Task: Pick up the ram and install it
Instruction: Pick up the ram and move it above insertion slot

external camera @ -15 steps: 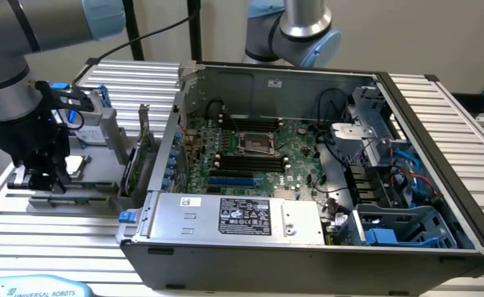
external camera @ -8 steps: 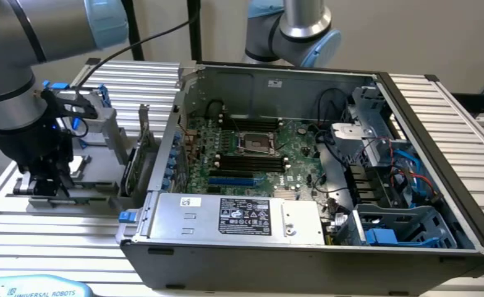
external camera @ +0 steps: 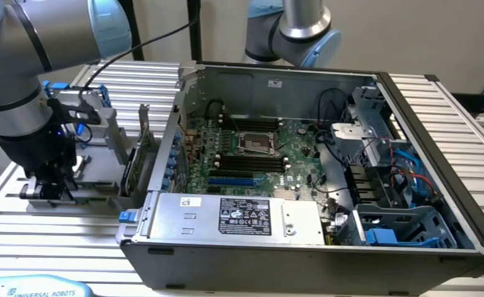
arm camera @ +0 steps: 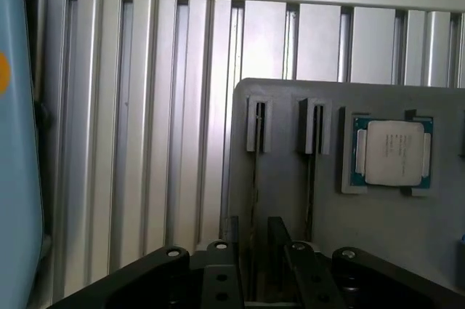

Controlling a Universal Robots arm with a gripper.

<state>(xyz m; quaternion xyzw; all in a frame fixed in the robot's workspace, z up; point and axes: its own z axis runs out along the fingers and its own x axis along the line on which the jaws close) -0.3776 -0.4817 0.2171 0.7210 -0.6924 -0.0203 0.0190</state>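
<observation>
The ram (arm camera: 254, 171) stands on edge in a slot of the grey holder plate (arm camera: 290, 207), seen as a thin line. A second thin stick (arm camera: 311, 178) stands in the neighbouring slot. My gripper (arm camera: 254, 235) hangs just over the first stick, open, with one dark finger (arm camera: 232, 233) on each side of it and a gap to the board. In the exterior view the gripper (external camera: 48, 187) is low over the holder (external camera: 85, 198), at the exterior view's left of the open computer case (external camera: 184, 260). The motherboard's black memory slots (external camera: 243, 164) lie inside the case.
A square silver processor chip (arm camera: 392, 153) lies in a pocket of the holder beside the slots. An upright green card with a metal bracket (external camera: 135, 162) stands between holder and case. A silver power supply (external camera: 237, 216) fills the case front. Ribbed aluminium table (external camera: 27, 247) surrounds everything.
</observation>
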